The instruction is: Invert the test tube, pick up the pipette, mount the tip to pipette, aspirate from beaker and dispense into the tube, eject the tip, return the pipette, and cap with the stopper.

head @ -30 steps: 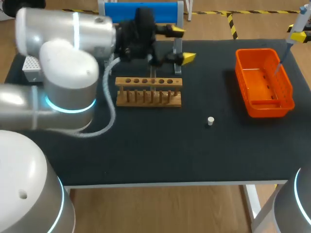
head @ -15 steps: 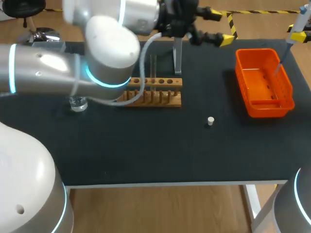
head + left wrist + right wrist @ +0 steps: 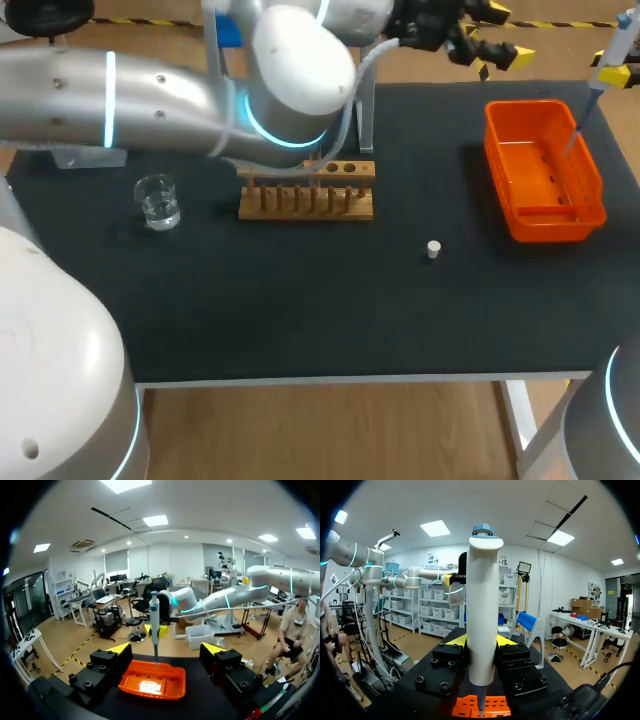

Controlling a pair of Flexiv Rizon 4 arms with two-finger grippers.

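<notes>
Two arms: both are working toward the far right end of the table (image 3: pixel 300 310), with the left arm reaching across from its own side.
Right gripper (image 3: pixel 480 641): it is pinching the pipette (image 3: pixel 482 605) from two sides, holding it upright with the narrow end pointing down.
Pipette over bin: the long axis is running straight up and down, and the point is hanging above the inside of the orange bin (image 3: pixel 560 225) at its far end.
Left gripper (image 3: pixel 500 32): its fingers are standing spread with nothing between them, hovering near the bin's far left corner and facing the pipette across the bin.
Step, as judged: the tip is probably about to drop into the bin, though whether one is mounted is too small to tell.
Nearer arm: the right is holding the pipette itself, the left waiting near.
Around: the stopper (image 3: pixel 433 249) is lying between the wooden rack (image 3: pixel 307 195) and the bin, with the beaker (image 3: pixel 157 200) well apart at the left.
In the way: nothing is showing between point and bin.
</notes>
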